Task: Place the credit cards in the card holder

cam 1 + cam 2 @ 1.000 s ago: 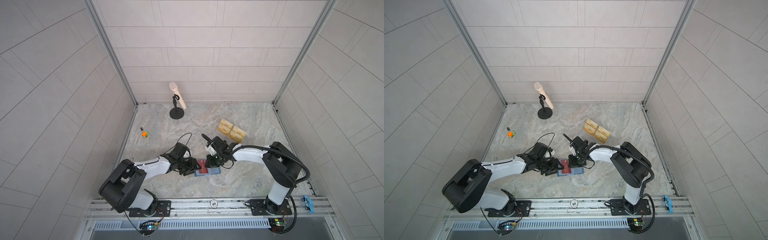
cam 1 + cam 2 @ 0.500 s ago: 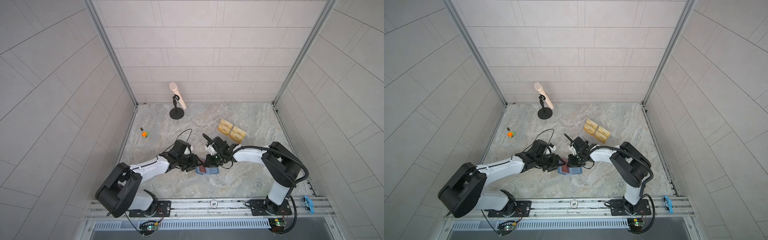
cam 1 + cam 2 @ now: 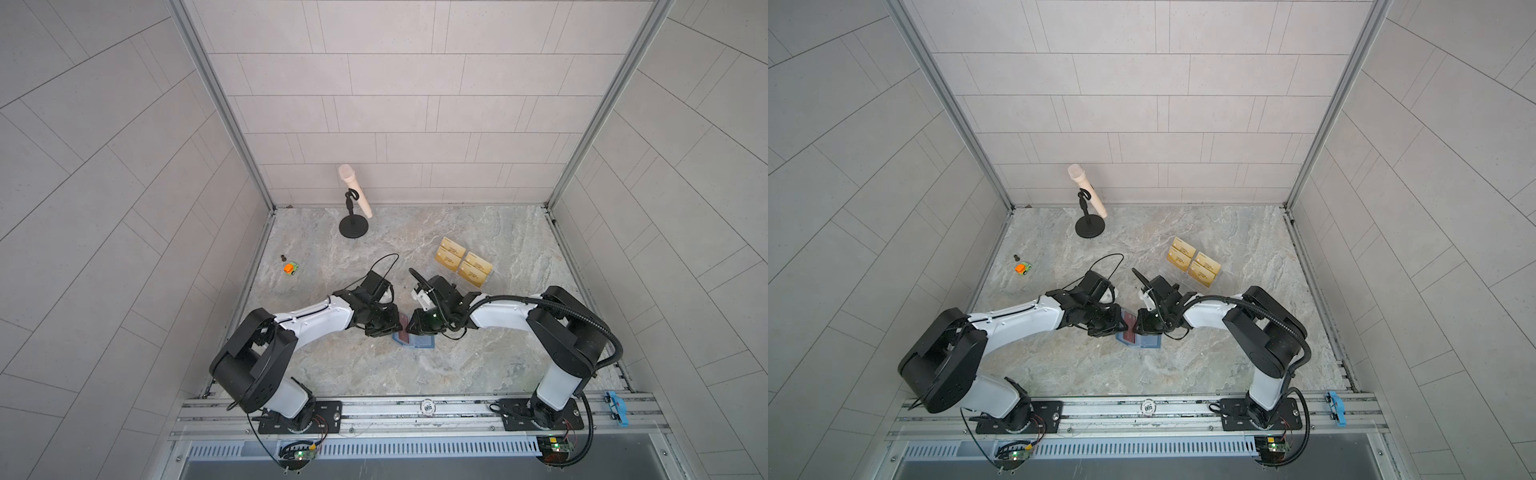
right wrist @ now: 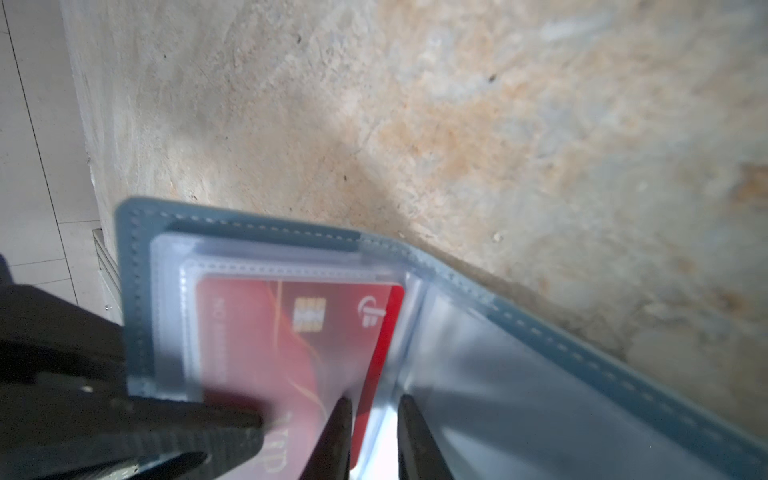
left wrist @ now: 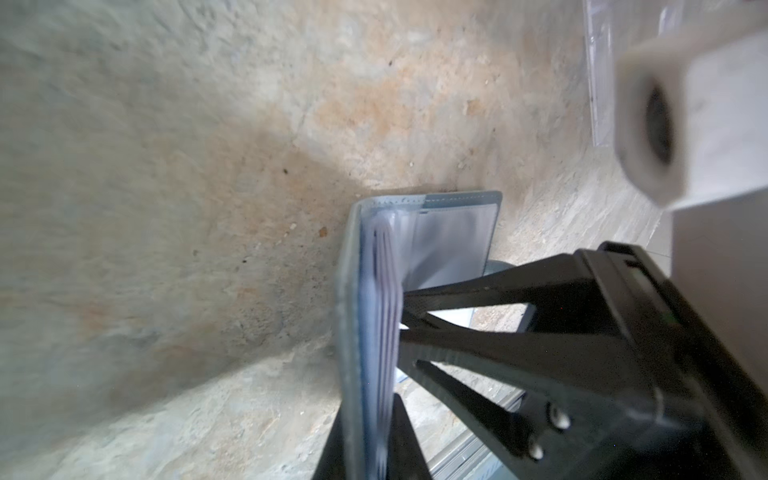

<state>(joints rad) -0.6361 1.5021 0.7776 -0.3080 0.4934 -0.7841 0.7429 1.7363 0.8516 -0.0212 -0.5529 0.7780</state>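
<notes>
Marble tabletop (image 3: pixel 415 374), card holder (image 4: pixel 137 291) open; L gripper (image 5: pixel 368 424) clamps cover; red card (image 4: pixel 257 332) sleeved

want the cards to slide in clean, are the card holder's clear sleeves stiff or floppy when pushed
Probably floppy: the clear sleeves curve and fan from the card holder spine. Likely slick, given their sheen. The red card inside looks flat, so stiffer.

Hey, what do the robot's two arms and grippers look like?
Both arms have white link shells and bulky black joints. The left arm has a thin black cable looping at its wrist; the right arm wears a thick ribbed black hose. The left gripper and right gripper are black, with slim tapering fingers.
</notes>
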